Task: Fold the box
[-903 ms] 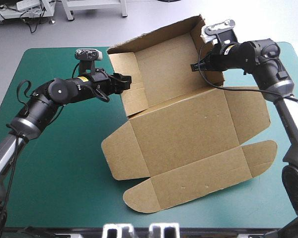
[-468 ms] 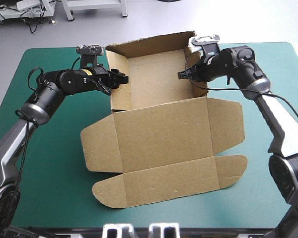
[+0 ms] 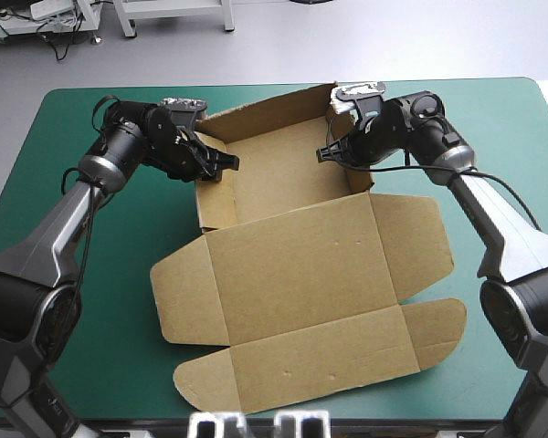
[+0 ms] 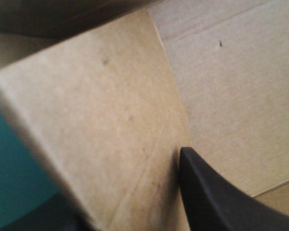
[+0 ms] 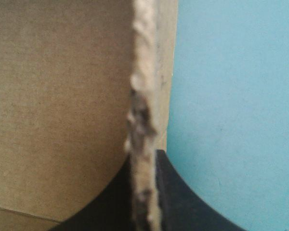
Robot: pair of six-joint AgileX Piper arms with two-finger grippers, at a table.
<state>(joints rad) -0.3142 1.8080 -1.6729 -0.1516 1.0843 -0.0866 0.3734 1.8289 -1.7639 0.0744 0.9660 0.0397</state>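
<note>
So, box (image 3: 292,274): mid table (image 3: 91,383), far half raised into an open tray, lid (image 3: 301,265) flat toward the near edge.
Left pincer (image 3: 221,164): part open astride the left side wall (image 4: 101,120).
Right pincer (image 3: 324,153): pinching the right side wall (image 5: 143,96), fingers either side of its edge.
Why: probably holding the right wall upright so the tray keeps its shape for tucking.
Hidden: only the left's inner finger (image 4: 216,197) shows clearly; tray corner tucks can't be made out.

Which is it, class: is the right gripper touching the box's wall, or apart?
Touching. In the right wrist view a wall of the box stands edge-on between the black fingers of the right gripper, one against each face.
</note>
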